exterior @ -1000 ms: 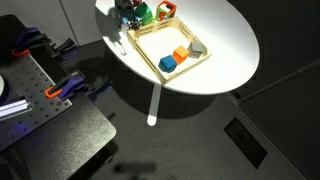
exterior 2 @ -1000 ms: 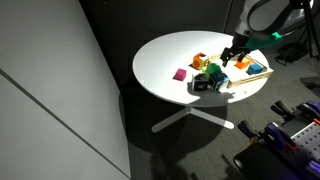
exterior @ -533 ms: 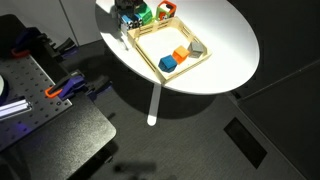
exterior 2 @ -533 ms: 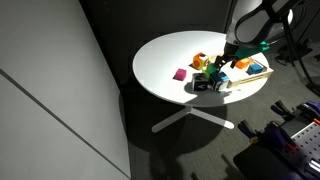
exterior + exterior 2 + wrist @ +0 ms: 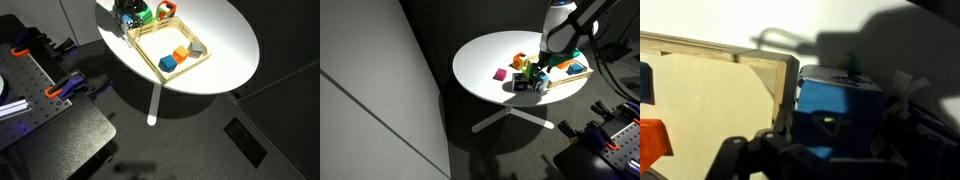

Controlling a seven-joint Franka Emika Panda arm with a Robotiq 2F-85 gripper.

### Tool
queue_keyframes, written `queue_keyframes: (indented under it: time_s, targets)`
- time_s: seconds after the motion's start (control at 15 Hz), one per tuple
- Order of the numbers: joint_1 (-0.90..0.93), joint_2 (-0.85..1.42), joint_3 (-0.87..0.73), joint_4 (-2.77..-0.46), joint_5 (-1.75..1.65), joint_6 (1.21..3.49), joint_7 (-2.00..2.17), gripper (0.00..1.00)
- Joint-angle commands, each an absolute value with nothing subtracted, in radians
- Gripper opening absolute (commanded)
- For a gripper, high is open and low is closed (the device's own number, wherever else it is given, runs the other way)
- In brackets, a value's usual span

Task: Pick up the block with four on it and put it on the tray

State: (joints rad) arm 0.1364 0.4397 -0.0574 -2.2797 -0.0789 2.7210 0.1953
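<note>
Magenta block (image 5: pixel 501 74) lies farthest left on the white round table (image 5: pixel 485 50) in an exterior view, apart from everything else. To its right a red-orange block (image 5: pixel 519 60) and a green block (image 5: pixel 527 68) sit close together. Next comes the gripper (image 5: pixel 539 78), hanging low over the blocks beside the tray, and beyond it the tray (image 5: pixel 578 72) lies flat near the rim of the table. In the wrist view the pale floor of the tray fills the left half, with a sliver of an orange cube (image 5: pixel 649 140) at the lower left edge. The tray's raised wall ends at a corner near the middle. Just right of that corner, outside the tray and on the table, sits the block with four on it (image 5: pixel 830 105), turning a blue face to the camera; its markings can be read from here. Dark parts of the jaws show low in this view, on either side of the block, but I cannot tell whether they press on it or stand clear of it. In an exterior view from above, the tray holds a blue cube (image 5: pixel 167 63), the orange cube and a grey piece (image 5: pixel 196 47) in a row along one end, while the arm covers the task block at the tray's other end.
</note>
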Motion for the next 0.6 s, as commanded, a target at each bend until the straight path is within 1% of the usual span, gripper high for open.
queue_keyframes:
  time_s: [0.0, 0.2, 0.27, 0.33, 0.53]
  targets:
    - [0.171, 0.487, -0.087, -2.235, -0.119, 2.721, 0.235, 1.00]
    - [0.185, 0.511, -0.097, -2.218, -0.122, 2.720, 0.237, 1.00]
    - [0.189, 0.518, -0.102, -2.212, -0.121, 2.713, 0.241, 0.75]
    - [0.192, 0.522, -0.104, -2.209, -0.120, 2.712, 0.240, 0.74]
    - [0.186, 0.496, -0.101, -2.218, -0.109, 2.704, 0.232, 0.50]
